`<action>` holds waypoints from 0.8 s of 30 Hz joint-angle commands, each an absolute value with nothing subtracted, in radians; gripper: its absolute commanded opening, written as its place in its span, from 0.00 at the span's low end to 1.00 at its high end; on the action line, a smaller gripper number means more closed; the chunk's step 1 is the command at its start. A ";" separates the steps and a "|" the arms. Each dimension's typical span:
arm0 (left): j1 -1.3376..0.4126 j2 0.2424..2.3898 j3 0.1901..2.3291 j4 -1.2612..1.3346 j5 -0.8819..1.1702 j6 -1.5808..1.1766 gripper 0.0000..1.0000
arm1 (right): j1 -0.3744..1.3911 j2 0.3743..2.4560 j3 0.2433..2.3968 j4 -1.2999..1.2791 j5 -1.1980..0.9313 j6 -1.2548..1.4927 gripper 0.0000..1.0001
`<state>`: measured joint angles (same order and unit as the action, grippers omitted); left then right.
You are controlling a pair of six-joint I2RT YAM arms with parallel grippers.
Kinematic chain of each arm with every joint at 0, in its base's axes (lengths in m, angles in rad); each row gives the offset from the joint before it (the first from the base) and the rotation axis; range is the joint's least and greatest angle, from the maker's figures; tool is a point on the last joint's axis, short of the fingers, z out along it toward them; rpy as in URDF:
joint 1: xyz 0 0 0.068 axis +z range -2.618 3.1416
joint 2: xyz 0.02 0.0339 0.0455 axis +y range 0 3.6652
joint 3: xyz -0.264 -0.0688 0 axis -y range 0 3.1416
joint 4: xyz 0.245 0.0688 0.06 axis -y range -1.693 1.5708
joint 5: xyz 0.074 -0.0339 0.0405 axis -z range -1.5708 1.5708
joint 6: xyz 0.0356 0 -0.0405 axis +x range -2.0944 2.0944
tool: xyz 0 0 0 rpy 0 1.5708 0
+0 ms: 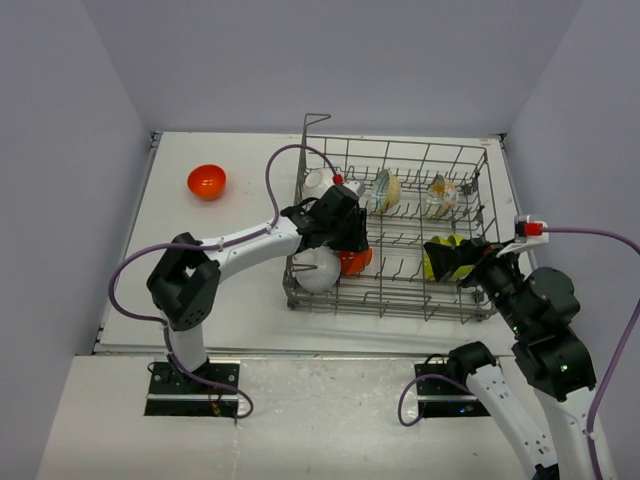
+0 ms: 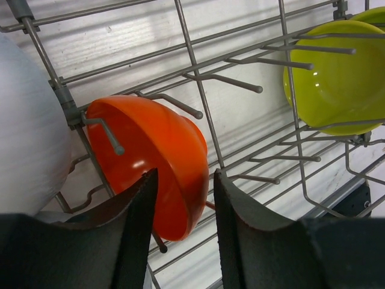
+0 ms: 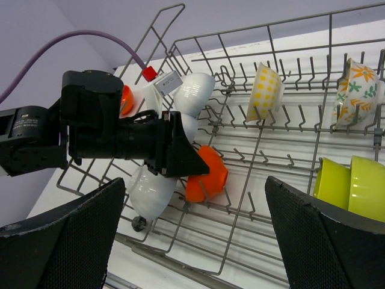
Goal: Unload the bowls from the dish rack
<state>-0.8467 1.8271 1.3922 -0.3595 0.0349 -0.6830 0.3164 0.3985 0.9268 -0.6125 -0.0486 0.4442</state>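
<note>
In the dish rack (image 1: 392, 307), my left gripper (image 1: 347, 243) (image 2: 184, 173) is closing on the rim of an orange-red bowl (image 1: 357, 262) (image 2: 162, 144) (image 3: 207, 177). One finger (image 2: 141, 205) is inside the bowl, the other outside, and the bowl still leans on the tines. A white bowl (image 1: 317, 270) (image 2: 27, 132) (image 3: 150, 189) lies just left of it. Two lime-green bowls (image 1: 437, 266) (image 2: 337, 84) (image 3: 349, 186) stand at the right. My right gripper (image 1: 462, 262) (image 3: 195, 241) hovers wide open by them, holding nothing.
A second orange-red bowl (image 1: 207, 181) sits on the table left of the rack. Two patterned cream bowls (image 1: 385, 190) (image 1: 440, 195) stand in the rack's far row, with another white bowl (image 3: 195, 90) at the far left. Tines surround my left gripper.
</note>
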 commanded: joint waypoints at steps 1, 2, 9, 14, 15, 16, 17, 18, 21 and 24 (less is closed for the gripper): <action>-0.850 1.838 1.365 -0.293 0.070 -0.699 0.40 | 0.321 0.410 0.920 -0.575 -0.064 0.433 0.99; -0.850 1.835 1.359 -0.284 0.077 -0.703 0.36 | 0.321 0.410 0.920 -0.575 -0.064 0.433 0.99; -0.850 1.818 1.331 -0.238 0.089 -0.712 0.22 | 0.321 0.408 0.916 -0.577 -0.058 0.425 0.99; -0.848 1.809 1.331 -0.238 0.084 -0.713 0.11 | 0.321 0.407 0.911 -0.574 -0.060 0.423 0.99; -0.848 1.807 1.333 -0.236 0.086 -0.713 0.08 | 0.321 0.407 0.913 -0.574 -0.058 0.423 0.99; -0.848 1.804 1.335 -0.236 0.086 -0.713 0.00 | 0.321 0.405 0.911 -0.575 -0.057 0.422 0.99; -0.848 1.795 1.336 -0.236 0.084 -0.712 0.00 | 0.321 0.403 0.911 -0.574 -0.055 0.422 0.99; -0.848 1.790 1.338 -0.236 0.084 -0.712 0.00 | 0.319 0.403 0.913 -0.574 -0.055 0.420 0.99; -0.848 1.758 1.339 -0.230 0.074 -0.710 0.00 | 0.321 0.403 0.913 -0.574 -0.052 0.419 0.99; -0.847 1.721 1.336 -0.215 0.067 -0.704 0.00 | 0.321 0.402 0.914 -0.574 -0.051 0.417 0.99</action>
<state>-0.8524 1.8160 1.3357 -0.2707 0.0982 -0.7403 0.3164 0.3985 0.9157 -0.6117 -0.0475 0.4358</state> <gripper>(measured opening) 0.164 0.987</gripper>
